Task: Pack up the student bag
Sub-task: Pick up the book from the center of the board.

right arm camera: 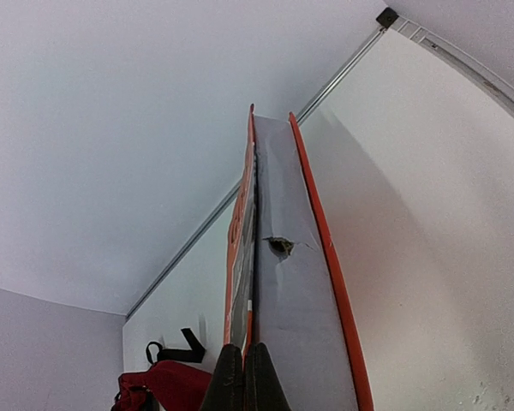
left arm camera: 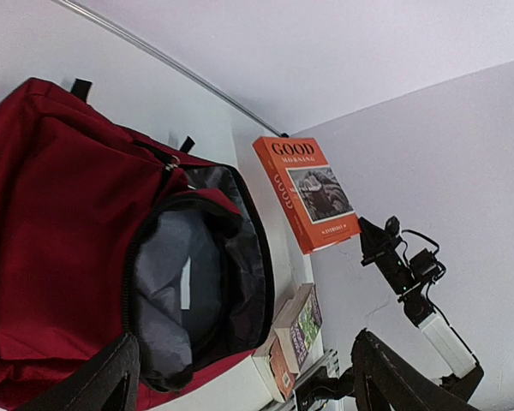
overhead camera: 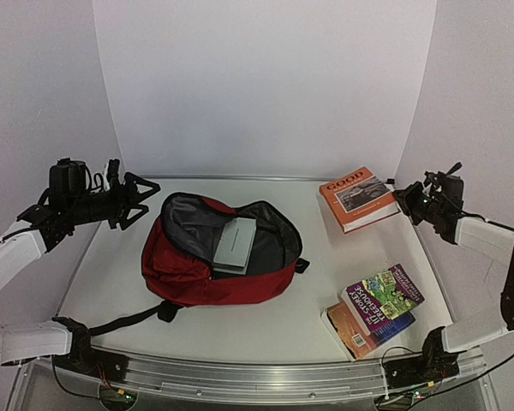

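OK, r. claw (overhead camera: 403,195) is pinched shut on the edge of the orange Good Morning book (overhead camera: 357,199), far-right of the student bag (overhead camera: 188,282), which lies flat w/ mouth open upward, so my carry runs left; l. claw (overhead camera: 152,203) gapes wide just left of bag.

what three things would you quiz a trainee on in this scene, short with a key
1. True or false: the student bag is zipped shut.
2. Which book do the right fingers pinch? A) the orange book B) the purple one C) the grey one
3. How many books lie stacked at the near right of the top view?

Key
1. False. Its main compartment gapes open, with a grey book inside.
2. A. The fingers are shut on its edge.
3. Two: the purple book on top of an orange-brown book.
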Motion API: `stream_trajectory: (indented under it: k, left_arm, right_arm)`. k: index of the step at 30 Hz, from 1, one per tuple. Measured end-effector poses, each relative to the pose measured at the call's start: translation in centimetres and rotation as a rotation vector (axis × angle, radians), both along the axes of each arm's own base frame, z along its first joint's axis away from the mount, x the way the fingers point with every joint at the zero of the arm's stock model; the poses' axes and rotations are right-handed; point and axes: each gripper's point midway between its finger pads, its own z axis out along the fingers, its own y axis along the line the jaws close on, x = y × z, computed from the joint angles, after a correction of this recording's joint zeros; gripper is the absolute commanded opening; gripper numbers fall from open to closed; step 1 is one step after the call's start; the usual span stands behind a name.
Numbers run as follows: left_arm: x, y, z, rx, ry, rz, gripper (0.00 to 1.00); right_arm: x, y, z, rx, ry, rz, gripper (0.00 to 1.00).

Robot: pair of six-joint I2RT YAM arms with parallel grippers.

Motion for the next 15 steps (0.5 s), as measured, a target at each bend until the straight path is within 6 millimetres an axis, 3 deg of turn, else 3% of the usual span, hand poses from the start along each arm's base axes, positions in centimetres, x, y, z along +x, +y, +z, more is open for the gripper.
stream_trajectory:
  k: [6,11,15]
  left_arm:
    - [0.0,-5.0,1.8,-0.015,-0.047,-0.139,0.89]
    - [0.4,-6.8,2.0,-0.035,-0.065,-0.209,0.95]
    - [0.3,-8.2,2.5,-0.054,-0.083,-0.276,0.95]
  right_arm:
    - [-0.9,6.1,5.1,0.010,-0.086,0.152,0.00]
    - [-2.2,11.3,9.8,0.034,-0.182,0.332,0.00]
    - [-3.9,14.6,11.7,0.059,-0.218,0.478,0.00]
